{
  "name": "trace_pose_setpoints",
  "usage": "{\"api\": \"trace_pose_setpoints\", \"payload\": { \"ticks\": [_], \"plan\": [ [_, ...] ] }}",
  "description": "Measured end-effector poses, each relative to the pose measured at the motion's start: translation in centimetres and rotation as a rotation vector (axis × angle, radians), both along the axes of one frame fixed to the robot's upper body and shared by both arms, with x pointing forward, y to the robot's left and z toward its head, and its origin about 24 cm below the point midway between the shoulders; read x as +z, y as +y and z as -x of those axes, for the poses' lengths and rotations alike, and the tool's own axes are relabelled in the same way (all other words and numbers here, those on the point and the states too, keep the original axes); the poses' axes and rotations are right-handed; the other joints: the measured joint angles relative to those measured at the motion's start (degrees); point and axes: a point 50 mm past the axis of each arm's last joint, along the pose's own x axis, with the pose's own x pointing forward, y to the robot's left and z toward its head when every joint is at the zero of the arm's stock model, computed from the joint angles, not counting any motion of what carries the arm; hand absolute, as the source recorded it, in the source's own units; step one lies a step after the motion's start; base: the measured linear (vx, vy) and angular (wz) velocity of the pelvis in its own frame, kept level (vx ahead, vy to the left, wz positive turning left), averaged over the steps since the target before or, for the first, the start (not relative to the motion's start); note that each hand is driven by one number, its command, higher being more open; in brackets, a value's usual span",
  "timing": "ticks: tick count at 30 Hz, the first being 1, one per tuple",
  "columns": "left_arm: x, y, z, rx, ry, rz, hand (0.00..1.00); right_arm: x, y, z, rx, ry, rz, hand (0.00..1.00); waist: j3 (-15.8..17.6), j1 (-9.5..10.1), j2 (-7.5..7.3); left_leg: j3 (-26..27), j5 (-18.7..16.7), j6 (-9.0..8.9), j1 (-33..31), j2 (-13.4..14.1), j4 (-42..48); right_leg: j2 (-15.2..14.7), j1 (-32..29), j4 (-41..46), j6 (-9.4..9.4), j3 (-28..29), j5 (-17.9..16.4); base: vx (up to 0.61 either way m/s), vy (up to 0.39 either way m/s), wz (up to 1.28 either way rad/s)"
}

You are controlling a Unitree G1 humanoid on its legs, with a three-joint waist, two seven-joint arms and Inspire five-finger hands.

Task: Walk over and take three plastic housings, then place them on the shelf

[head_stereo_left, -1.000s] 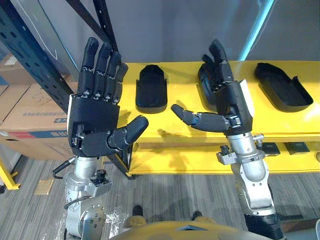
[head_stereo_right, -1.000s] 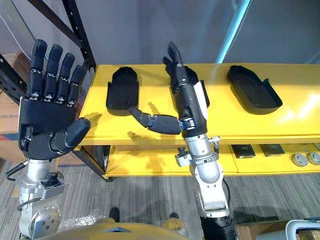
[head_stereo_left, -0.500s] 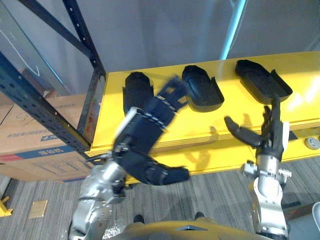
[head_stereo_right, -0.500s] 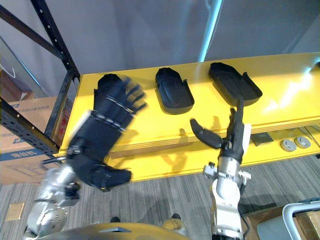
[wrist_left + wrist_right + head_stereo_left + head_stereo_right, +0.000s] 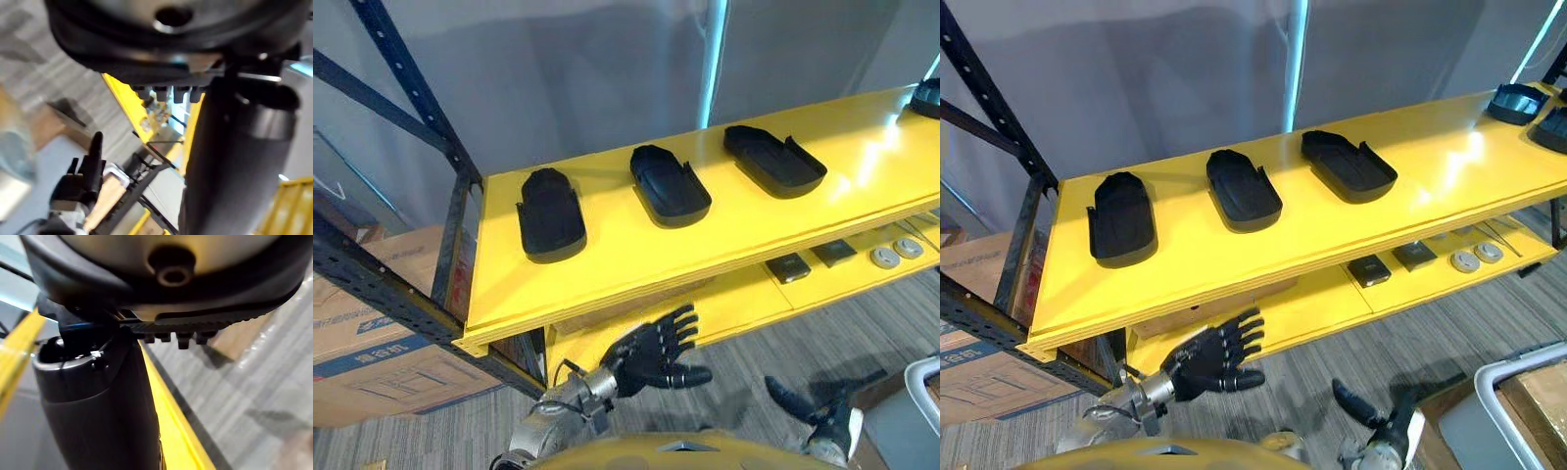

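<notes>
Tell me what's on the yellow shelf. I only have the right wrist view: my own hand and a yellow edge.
Observer: Three black plastic housings lie in a row on the top yellow shelf: left housing, middle housing, right housing, none touching, with more dark housings at the shelf's far right end.
Operator: Either hand holding one?
Observer: No. The left hand hangs open below the shelf's front edge, empty.
Operator: Right hand?
Observer: The right hand is low in front of the shelf, open and empty.

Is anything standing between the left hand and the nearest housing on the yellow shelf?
No loose object. The open left hand hangs low before the yellow shelf, whose front edge lies between it and the leftmost housing on top.
</notes>
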Motion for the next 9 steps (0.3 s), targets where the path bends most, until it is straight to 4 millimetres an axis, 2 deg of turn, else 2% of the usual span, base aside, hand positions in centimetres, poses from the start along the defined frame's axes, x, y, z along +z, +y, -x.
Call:
{"api": "trace_pose_setpoints", "payload": {
  "ticks": [3, 5, 7, 8, 9],
  "plan": [
    [-2.3, 1.1, 1.2, 0.004, 0.083, -0.118, 1.0, -2.0, 0.6, 1.7, -0.079, 0.104, -0.147, 1.0, -0.03, 0.29, -0.22, -1.43, 0.15, 0.21, -0.19, -0.81, -0.01, -0.39, 0.38, 0.53, 0.22, -1.18, -1.1, -0.01, 0.007, 0.25],
    [-5.4, 3.2, 3.0, 0.06, 0.222, -0.267, 1.0, -3.7, 2.0, 3.6, -0.136, 0.223, -0.292, 1.0, 0.0, 0.54, -0.74, -2.86, 0.24, 0.33, -0.53, -1.25, -0.02, -0.73, 0.59, 0.63, 0.35, -2.26, -1.59, -0.01, 0.019, 0.25],
    [-7.2, 5.3, 4.6, 0.151, 0.332, -0.367, 1.0, -4.3, 2.9, 4.4, -0.192, 0.244, -0.378, 1.0, 0.11, 0.97, -1.24, -4.21, 0.52, 0.57, -1.09, -1.43, -0.03, -0.9, 0.95, 0.56, 0.37, -3.2, -1.75, 0.04, -0.007, 0.31],
    [-7.9, 6.8, 4.9, 0.234, 0.358, -0.419, 1.0, -4.5, 3.1, 4.8, -0.201, 0.255, -0.398, 1.0, 0.46, 1.36, -1.85, -5.22, 0.83, 0.86, -1.47, -1.64, -0.03, -1.09, 1.37, 0.47, 0.41, -4.14, -1.67, 0.06, -0.008, 0.36],
    [-8.1, 7.4, 4.9, 0.272, 0.361, -0.441, 1.0, -4.5, 3.2, 4.8, -0.204, 0.256, -0.403, 1.0, 0.59, 1.73, -2.17, -5.51, 0.91, 0.91, -1.6, -1.7, -0.03, -1.15, 1.47, 0.46, 0.46, -4.51, -1.36, 0.04, -0.002, 0.23]
  ]
}}
